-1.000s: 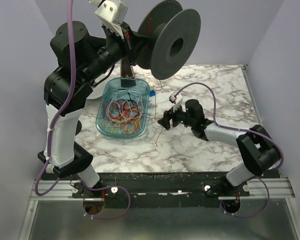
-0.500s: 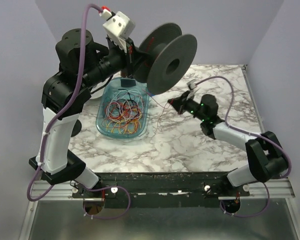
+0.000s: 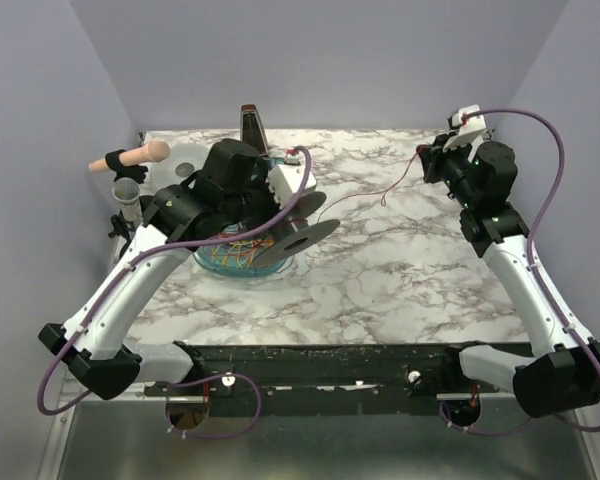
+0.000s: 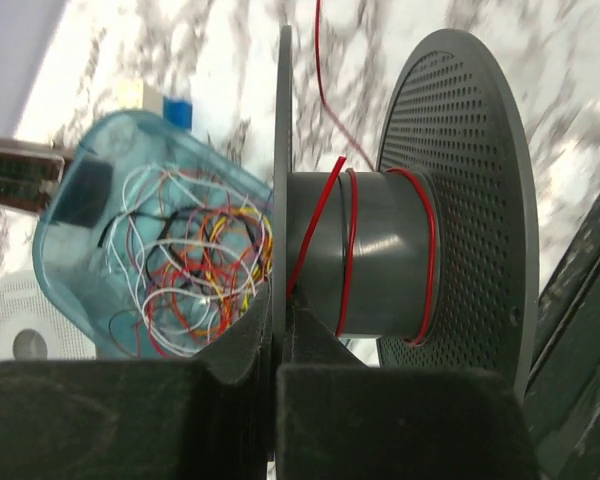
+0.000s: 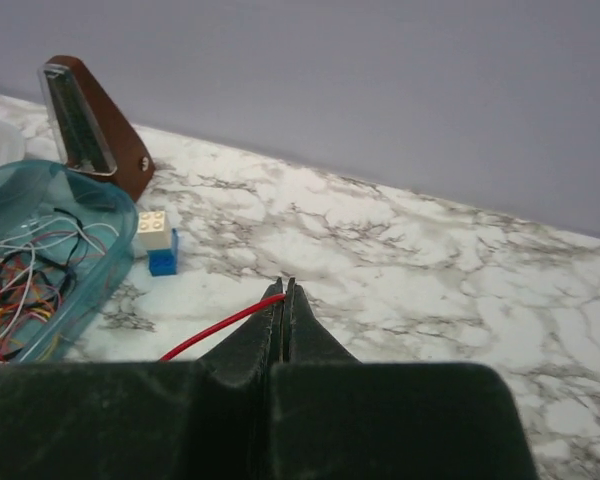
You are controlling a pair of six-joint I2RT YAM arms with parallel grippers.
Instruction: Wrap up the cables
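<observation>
My left gripper (image 4: 278,322) is shut on one thin flange of the black spool (image 4: 460,200), which it holds well above the blue tray (image 3: 208,262). A red cable (image 4: 348,250) makes a few turns round the spool's grey hub. From the spool (image 3: 298,238) this red cable (image 3: 385,197) runs right across the marble to my right gripper (image 3: 427,162) at the far right. There the right gripper (image 5: 285,290) is shut on the cable's end (image 5: 220,322). A tangle of red, yellow and white cables (image 4: 195,270) lies in the tray.
A brown wedge-shaped stand (image 5: 90,125) rises behind the tray, with a white-and-blue block (image 5: 156,240) beside it. At the far left are a white disc (image 3: 180,160), a small cup (image 3: 127,196) and a pink-tipped handle (image 3: 130,158). Purple walls close in the table.
The left arm has brought the spool down from high up but still well above the tray. The right gripper has shut on the red cable and swung to the far right, drawing it out.
</observation>
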